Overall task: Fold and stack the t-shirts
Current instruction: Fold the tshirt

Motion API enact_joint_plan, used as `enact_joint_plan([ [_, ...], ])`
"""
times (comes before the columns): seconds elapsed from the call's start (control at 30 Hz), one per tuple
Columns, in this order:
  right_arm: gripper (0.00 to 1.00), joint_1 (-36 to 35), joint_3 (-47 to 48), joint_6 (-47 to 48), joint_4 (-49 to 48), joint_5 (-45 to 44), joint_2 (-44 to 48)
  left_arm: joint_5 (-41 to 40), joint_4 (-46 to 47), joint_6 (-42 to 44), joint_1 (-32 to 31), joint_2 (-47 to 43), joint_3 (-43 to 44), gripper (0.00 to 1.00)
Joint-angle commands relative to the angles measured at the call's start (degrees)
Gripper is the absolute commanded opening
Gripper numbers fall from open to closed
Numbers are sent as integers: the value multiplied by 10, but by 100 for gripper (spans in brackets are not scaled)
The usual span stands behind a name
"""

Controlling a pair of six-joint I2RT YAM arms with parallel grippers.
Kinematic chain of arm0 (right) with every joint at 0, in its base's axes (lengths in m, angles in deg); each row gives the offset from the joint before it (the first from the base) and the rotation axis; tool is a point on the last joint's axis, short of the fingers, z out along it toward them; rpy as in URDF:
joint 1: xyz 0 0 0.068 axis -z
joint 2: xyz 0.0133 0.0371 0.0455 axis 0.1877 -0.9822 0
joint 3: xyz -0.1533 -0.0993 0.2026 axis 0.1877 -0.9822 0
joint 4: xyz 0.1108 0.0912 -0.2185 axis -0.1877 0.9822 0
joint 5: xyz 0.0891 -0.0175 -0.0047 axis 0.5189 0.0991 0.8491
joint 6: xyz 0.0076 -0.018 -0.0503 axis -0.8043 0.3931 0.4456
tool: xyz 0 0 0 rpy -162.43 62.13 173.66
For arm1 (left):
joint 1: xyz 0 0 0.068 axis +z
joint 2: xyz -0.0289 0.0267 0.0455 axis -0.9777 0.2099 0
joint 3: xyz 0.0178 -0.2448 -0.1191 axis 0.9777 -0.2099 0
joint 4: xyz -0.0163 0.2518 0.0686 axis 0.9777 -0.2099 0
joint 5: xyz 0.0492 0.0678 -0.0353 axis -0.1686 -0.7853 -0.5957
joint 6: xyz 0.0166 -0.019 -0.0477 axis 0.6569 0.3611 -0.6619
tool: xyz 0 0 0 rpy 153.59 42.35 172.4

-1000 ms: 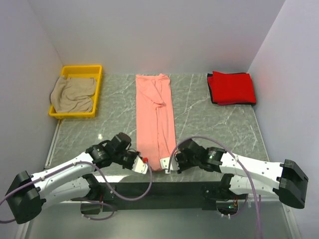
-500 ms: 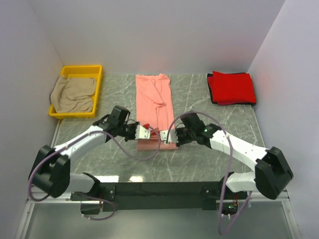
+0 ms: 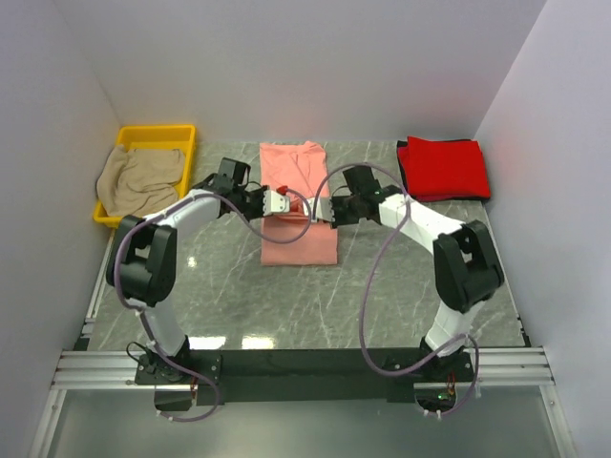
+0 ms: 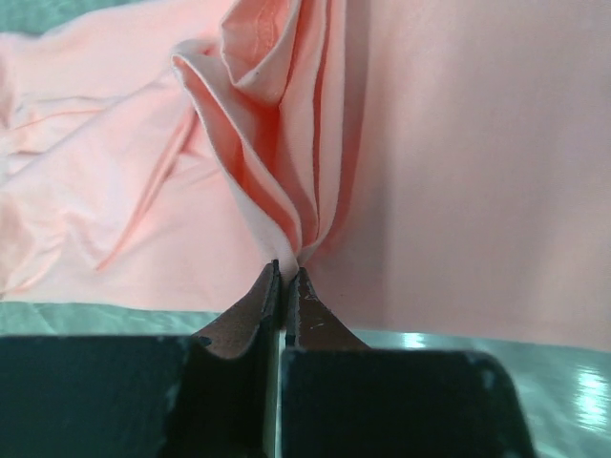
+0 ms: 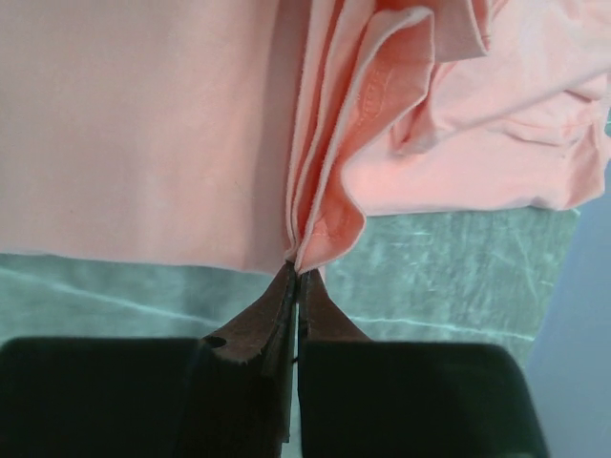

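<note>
Marbled grey table (image 3: 401, 277), soft pleated salmon-pink t-shirt (image 3: 299, 240)

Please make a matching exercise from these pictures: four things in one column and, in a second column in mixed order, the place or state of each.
Things
1. pink t-shirt
2. red t-shirt
3. beige t-shirt
4. yellow bin

Places or states
A. folded, far right on the table
B. crumpled inside the bin
C. far left corner, one shirt inside
D. in the middle, pinched by the left tool and the right tool

Pairs: 1-D, 2-A, 3-B, 4-C
</note>
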Motion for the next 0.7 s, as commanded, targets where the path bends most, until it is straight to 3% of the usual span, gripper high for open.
enact_joint_plan([
  [0.0,0,19,68,36,3,22,-37,13,3,22,13,35,53,1],
  [0.3,0,42,156,48,2,32,-135,4,-18,31,26,107,130,1],
  [0.67,0,44,164,52,-27,39,-157,-12,-14,30,36,103,109,1],
])
